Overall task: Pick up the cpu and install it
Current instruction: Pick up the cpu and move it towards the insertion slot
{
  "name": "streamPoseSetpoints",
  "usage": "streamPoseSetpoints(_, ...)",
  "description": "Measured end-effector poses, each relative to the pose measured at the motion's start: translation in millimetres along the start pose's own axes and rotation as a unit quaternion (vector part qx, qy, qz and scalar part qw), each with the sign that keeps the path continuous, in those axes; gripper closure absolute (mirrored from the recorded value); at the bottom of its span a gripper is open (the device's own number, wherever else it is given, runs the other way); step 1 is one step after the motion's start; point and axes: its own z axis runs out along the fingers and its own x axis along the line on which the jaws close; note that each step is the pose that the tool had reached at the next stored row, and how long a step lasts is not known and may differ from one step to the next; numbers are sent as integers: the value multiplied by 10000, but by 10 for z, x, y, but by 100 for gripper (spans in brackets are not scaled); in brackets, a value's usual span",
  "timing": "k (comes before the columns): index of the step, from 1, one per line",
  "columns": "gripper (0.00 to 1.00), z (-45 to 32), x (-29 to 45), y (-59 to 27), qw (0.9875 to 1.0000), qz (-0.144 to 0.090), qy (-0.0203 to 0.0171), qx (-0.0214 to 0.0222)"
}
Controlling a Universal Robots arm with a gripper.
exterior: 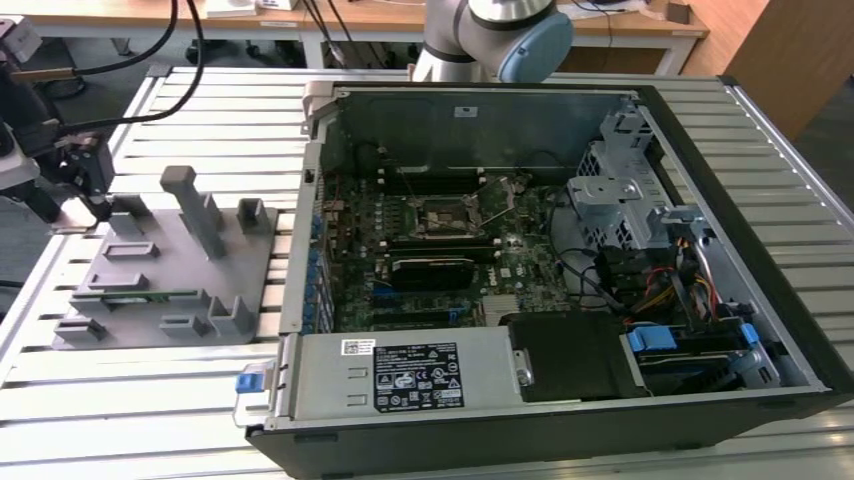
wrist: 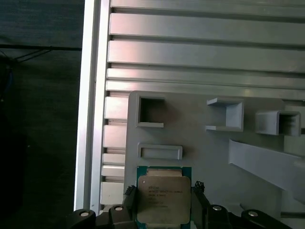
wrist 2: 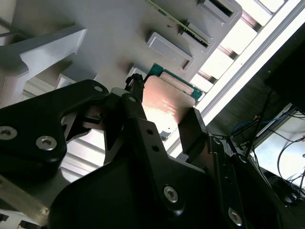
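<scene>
Cpu (wrist: 163, 199), flat square w/ matte silver-grey lid, clamped btwn black tool (wrist: 163, 193) fingers.

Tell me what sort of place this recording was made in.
Most likely a robotics lab or test bench for computer assembly: an open computer case with its motherboard exposed lies on a slatted aluminium table, a grey parts fixture sits beside it, and desks with cables stand behind the robot arm.
</scene>
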Motion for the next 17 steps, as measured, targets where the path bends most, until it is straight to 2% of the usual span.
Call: streamPoseSetpoints(17, 46, -225, -2, 4, 10000, 0, -1, 0)
